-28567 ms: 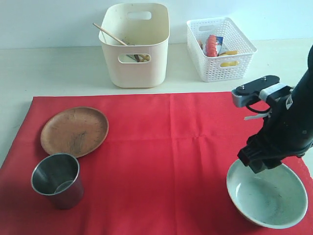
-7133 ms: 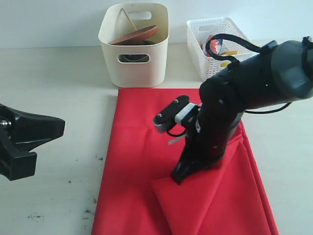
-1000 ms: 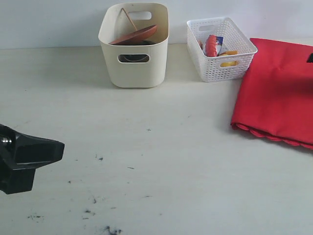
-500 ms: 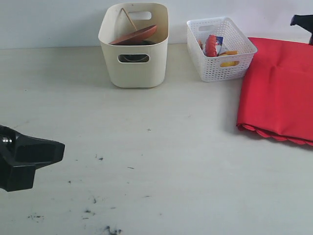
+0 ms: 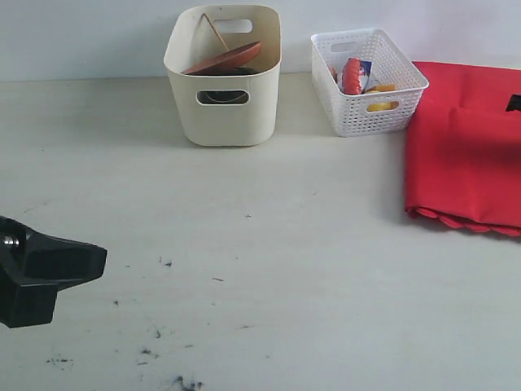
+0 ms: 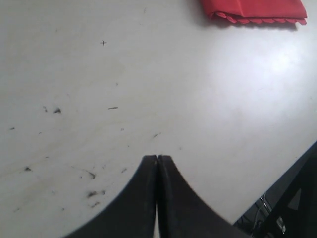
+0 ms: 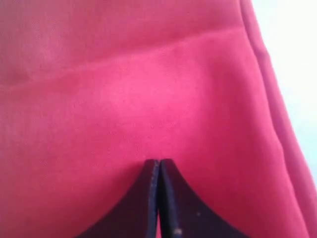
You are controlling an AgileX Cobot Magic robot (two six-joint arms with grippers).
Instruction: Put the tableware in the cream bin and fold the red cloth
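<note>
The cream bin [image 5: 224,114] stands at the back of the table with the brown wooden plate [image 5: 226,59] leaning inside it and a chopstick [image 5: 215,31] sticking up behind. The red cloth [image 5: 464,155] lies folded at the right, its scalloped edge toward the front; it also shows as the red cloth [image 6: 252,9] in the left wrist view. My left gripper [image 6: 157,157] is shut and empty above bare table at the front left, seen there as the left gripper [image 5: 98,259]. My right gripper [image 7: 159,161] is shut, tips down over the red cloth [image 7: 148,89].
A white lattice basket [image 5: 370,110] holding food items [image 5: 353,75] stands between the bin and the cloth. Dark scuff marks [image 5: 167,263] dot the tabletop. The table's edge [image 6: 297,161] runs near the left gripper, with a dark frame below.
The folded red cloth has slid to the right over the last second. The dark part of the right arm seen at the top right half a second ago now sits lower at the right edge.
</note>
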